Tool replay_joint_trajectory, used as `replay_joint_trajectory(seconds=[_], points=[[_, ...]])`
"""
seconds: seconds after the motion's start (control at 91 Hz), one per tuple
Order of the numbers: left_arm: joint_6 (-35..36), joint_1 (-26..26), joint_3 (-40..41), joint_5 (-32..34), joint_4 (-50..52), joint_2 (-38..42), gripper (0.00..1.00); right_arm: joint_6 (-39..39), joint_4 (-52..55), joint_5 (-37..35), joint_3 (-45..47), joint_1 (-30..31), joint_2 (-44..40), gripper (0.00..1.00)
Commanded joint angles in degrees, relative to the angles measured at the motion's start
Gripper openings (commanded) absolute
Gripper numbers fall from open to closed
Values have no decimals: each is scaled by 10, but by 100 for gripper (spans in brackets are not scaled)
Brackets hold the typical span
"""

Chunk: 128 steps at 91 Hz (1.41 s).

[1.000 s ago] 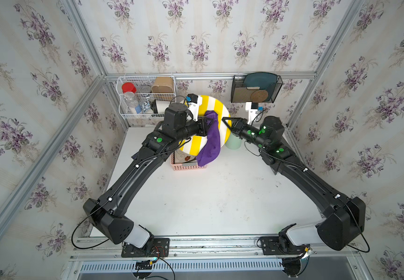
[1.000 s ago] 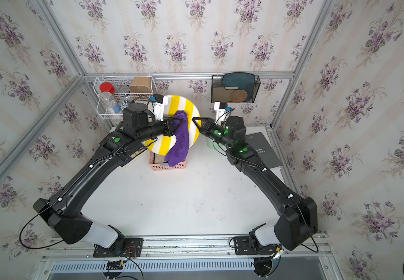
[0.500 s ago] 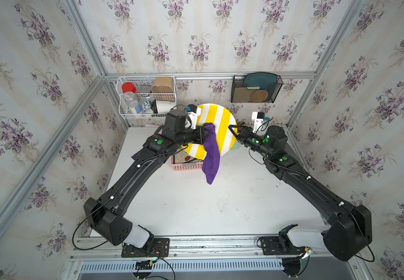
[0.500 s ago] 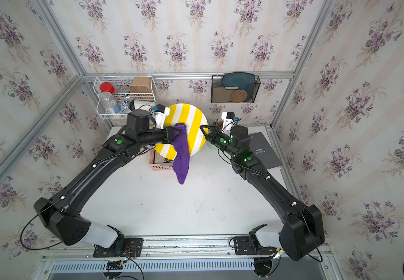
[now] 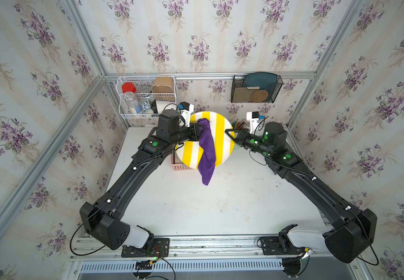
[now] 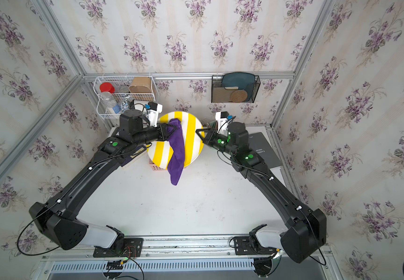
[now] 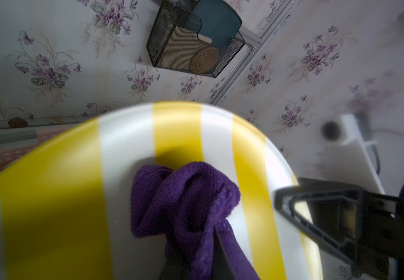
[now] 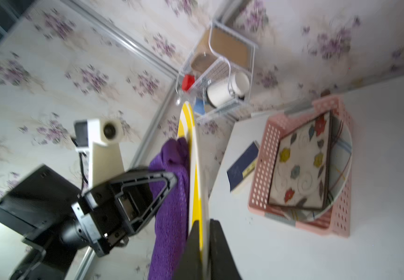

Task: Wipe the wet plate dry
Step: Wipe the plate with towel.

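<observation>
Plate (image 5: 220, 138): rim clamped in our right gripper (image 5: 228, 132); cloth (image 5: 207, 155) (pinched tight by left gripper (image 5: 201, 128)) has shifted toward its far rim, so we judge wiping underway.

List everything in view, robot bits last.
striped plate: 1, yellow and white, held on edge above the table
cloth: 1, purple, hanging against the striped plate
pink basket: 1, pink, on the table
square plate: 1, floral white, in the pink basket
book: 1, dark blue, beside the pink basket
notebook: 1, dark grey, on the table's right side
wire basket: 1, white, back wall, with jars and mug
mesh holder: 1, black, back wall, with teal plate
table: 1, white, under everything
left gripper: 1, black, shut on the cloth
right gripper: 1, black, shut on the striped plate's rim
</observation>
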<state>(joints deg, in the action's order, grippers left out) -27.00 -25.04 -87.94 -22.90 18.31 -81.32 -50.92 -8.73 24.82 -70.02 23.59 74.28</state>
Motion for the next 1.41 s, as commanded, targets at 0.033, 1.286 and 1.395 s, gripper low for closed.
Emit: replay_joint_trajectory(seconds=[0.033,1.286,1.395], points=[[-155,85,7,-78,-120,36,0,-108,-269,2,-3,-99,-21,0],[-827,-33,-173,-47,-809,-230,0,-331,-540,2,-52,-113,130,0],[-822,-29,-198,-48,-795,-238,0,-314,-533,-1,0,-41,107,0]])
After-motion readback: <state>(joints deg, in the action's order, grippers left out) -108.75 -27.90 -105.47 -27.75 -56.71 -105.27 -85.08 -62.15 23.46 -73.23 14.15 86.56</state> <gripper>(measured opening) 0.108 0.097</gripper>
